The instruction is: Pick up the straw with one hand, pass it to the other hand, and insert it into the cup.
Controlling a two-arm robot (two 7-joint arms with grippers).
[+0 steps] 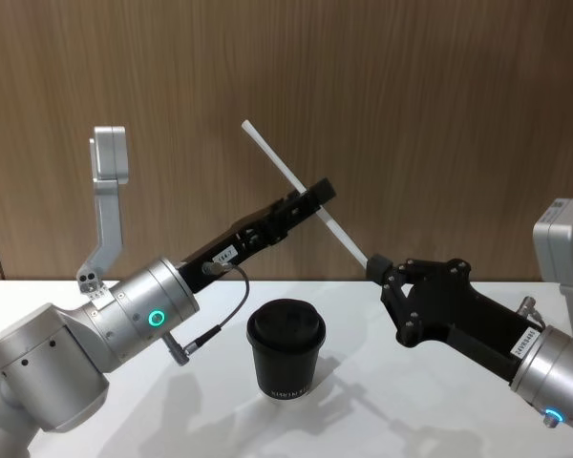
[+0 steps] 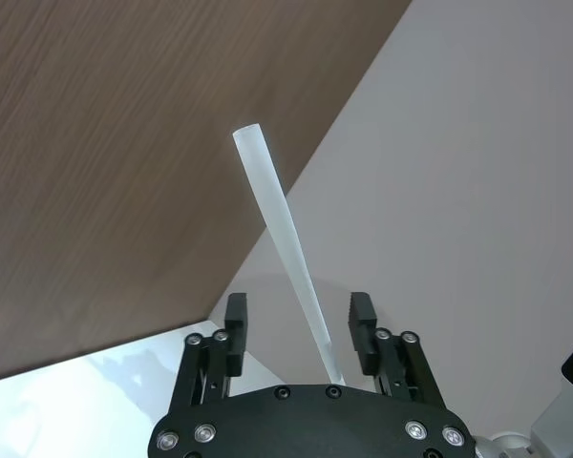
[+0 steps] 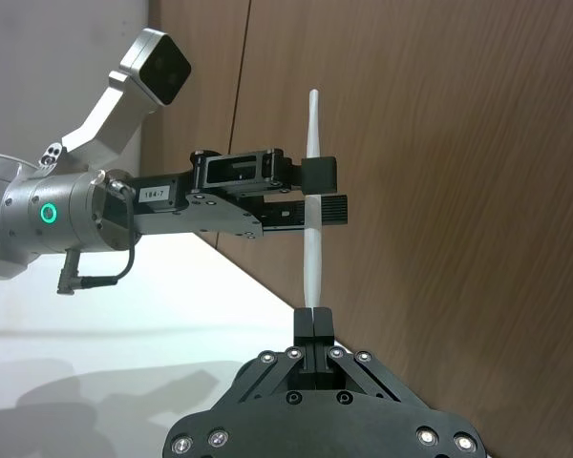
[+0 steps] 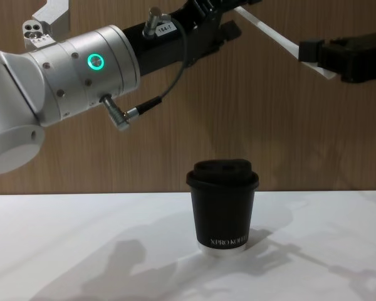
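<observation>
The white straw (image 1: 285,169) hangs slanted in the air above the table, its upper end pointing up and left. My right gripper (image 1: 375,265), all black, is shut on its lower end, as the right wrist view shows (image 3: 312,320). My left gripper (image 1: 315,196), on the silver wrist with the green ring, reaches up to the straw's middle. Its fingers (image 2: 361,322) stand open on either side of the straw (image 2: 279,229), which lies nearer one finger. The black lidded cup (image 1: 286,349) stands upright on the table below and between both arms, also in the chest view (image 4: 222,210).
The white table (image 1: 411,420) stretches out around the cup, with arm shadows on it. A brown wooden wall (image 1: 439,114) rises close behind. The left arm's camera bracket (image 1: 108,181) sticks up at the left.
</observation>
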